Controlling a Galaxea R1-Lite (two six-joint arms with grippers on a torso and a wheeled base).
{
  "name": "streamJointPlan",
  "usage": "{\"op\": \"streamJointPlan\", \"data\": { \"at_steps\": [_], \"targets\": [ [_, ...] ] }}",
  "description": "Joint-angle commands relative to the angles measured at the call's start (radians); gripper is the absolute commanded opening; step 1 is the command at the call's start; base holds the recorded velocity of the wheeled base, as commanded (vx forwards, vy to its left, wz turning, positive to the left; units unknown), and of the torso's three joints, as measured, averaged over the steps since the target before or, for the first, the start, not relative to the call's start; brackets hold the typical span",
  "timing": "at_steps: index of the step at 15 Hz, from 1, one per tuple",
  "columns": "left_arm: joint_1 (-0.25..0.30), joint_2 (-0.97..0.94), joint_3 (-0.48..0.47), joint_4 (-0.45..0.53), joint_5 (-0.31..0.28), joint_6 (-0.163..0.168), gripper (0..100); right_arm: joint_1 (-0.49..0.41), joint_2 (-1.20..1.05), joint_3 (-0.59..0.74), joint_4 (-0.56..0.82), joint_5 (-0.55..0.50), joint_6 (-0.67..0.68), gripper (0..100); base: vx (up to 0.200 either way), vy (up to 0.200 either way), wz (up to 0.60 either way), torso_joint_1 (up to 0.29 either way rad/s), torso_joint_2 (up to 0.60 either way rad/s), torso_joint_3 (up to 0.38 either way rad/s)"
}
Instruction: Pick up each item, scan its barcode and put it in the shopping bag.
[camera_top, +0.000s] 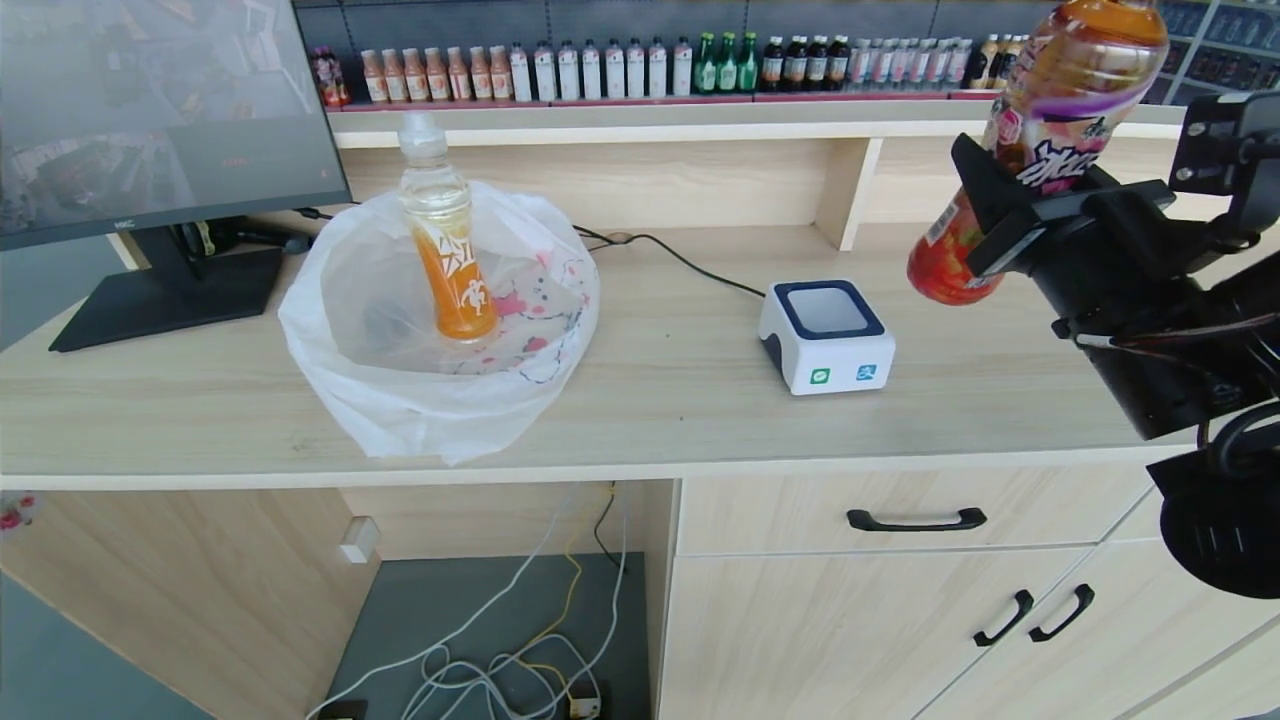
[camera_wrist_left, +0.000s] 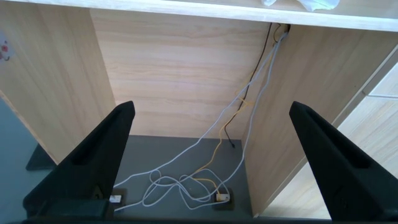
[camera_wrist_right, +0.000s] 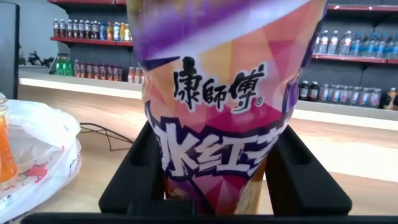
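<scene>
While my R fingers (camera_top: 980, 180) clamp the drink bottle (camera_top: 1060, 110), tilted, above desk (camera_top: 680, 400) right of scanner (camera_top: 825, 335), L fingers (camera_wrist_left: 93, 168) hang spread apart below desk level. Orange bottle (camera_top: 445, 250) upright in bag (camera_top: 440, 400).

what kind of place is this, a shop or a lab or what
Probably a shop checkout, perhaps a mock-up: shelves of bottled drinks line the back wall, a barcode scanner sits on the counter, and a shopping bag stands open beside a monitor.
</scene>
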Motion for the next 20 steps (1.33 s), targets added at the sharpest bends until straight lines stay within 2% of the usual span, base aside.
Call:
{"op": "streamJointPlan", "data": {
  "at_steps": [1, 17, 20],
  "targets": [
    [0.000, 0.000, 0.000, 0.000, 0.000, -0.001, 100, 0.000, 0.009, -0.011, -0.002, -0.018, 0.001, 0, 0.000, 0.200, 0.00, 0.002, 0.00, 0.002],
    [0.000, 0.000, 0.000, 0.000, 0.000, -0.001, 100, -0.005, 0.006, -0.010, -0.003, -0.043, 0.055, 0, 0.000, 0.200, 0.00, 0.003, 0.00, 0.003],
    [0.000, 0.000, 0.000, 0.000, 0.000, 0.000, 100, -0.005, 0.008, -0.026, 0.007, -0.038, 0.118, 0, 0.000, 0.133, 0.00, 0.002, 0.00, 0.003]
  ]
}}
